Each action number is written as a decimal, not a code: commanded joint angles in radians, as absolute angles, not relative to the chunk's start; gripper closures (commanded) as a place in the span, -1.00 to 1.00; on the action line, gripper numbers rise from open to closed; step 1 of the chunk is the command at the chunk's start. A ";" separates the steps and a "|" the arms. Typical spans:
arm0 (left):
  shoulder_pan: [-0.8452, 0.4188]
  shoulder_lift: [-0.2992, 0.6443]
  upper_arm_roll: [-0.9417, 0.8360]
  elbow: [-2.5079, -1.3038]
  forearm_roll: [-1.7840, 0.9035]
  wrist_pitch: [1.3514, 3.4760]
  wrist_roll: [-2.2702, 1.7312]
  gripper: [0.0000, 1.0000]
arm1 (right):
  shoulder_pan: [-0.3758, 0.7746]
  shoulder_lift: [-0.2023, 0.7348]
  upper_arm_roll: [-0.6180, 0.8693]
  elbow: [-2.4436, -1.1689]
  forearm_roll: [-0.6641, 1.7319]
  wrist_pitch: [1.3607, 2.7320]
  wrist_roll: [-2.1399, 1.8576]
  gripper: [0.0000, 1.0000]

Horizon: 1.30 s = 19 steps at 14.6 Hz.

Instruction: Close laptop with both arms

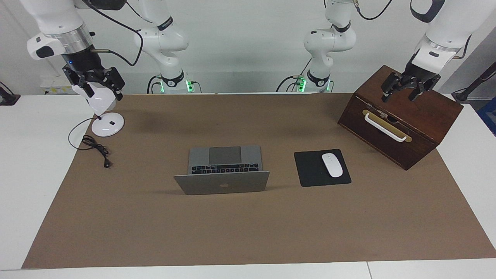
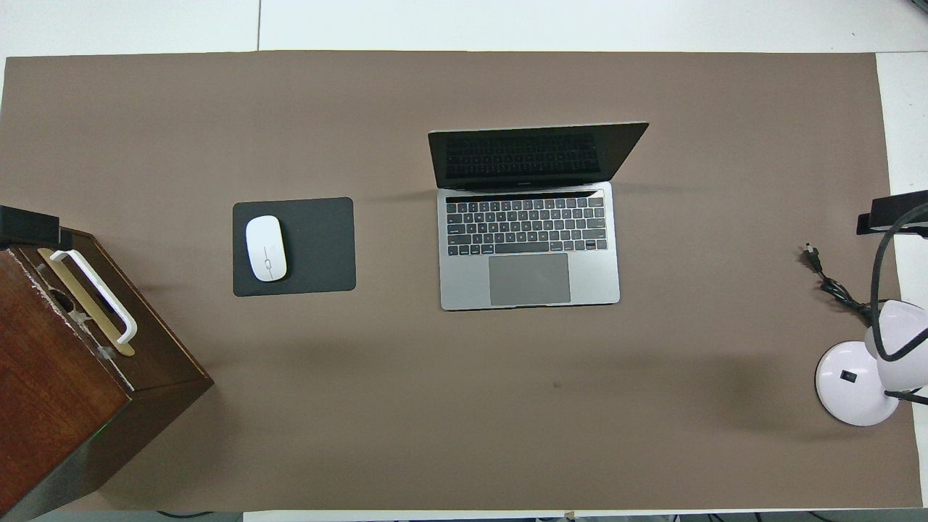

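The silver-grey laptop (image 1: pixel 223 170) stands open in the middle of the brown mat, its lid with the apple logo tilted away from the robots. It also shows in the overhead view (image 2: pixel 529 246), with its dark screen and black keys. My right gripper (image 1: pixel 102 87) hangs open in the air over the white desk lamp, at the right arm's end of the table. My left gripper (image 1: pixel 402 93) hangs open over the wooden box, at the left arm's end. Both are well apart from the laptop. Only their dark tips show in the overhead view.
A white desk lamp (image 1: pixel 106 124) with a black cord (image 1: pixel 95 147) stands at the right arm's end. A dark wooden box (image 1: pixel 399 116) with a white handle stands at the left arm's end. A white mouse (image 1: pixel 332 165) lies on a black mouse pad (image 1: pixel 310 170) beside the laptop.
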<state>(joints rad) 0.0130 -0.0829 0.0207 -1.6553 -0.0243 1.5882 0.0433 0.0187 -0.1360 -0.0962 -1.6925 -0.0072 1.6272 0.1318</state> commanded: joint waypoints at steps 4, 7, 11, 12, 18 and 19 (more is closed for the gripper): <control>0.018 -0.098 0.014 -1.669 -0.002 1.605 0.032 -1.00 | 0.012 -0.164 -0.087 -1.721 -0.032 1.625 0.132 -1.00; 0.020 -0.098 0.014 -1.669 -0.002 1.605 0.034 -1.00 | 0.012 -0.163 -0.087 -1.721 -0.032 1.628 0.130 -1.00; 0.023 -0.098 0.015 -1.672 -0.002 1.606 0.038 -1.00 | 0.012 -0.150 -0.087 -1.717 -0.035 1.641 0.130 -0.83; 0.023 -0.098 0.015 -1.672 -0.002 1.608 0.037 -1.00 | 0.012 -0.138 -0.087 -1.709 -0.052 1.650 0.127 -0.69; 0.015 -0.100 0.015 -1.678 -0.002 1.617 0.049 -1.00 | 0.008 -0.098 -0.092 -1.672 -0.069 1.677 0.045 1.00; 0.015 -0.100 0.014 -1.678 -0.002 1.617 0.048 -1.00 | 0.006 -0.098 -0.094 -1.672 -0.069 1.680 0.013 1.00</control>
<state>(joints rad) 0.0148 -0.0829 0.0200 -1.6556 -0.0243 1.5962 0.0440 0.0185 -0.1081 -0.0964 -1.6892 -0.0474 1.6709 0.0759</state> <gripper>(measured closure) 0.000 0.683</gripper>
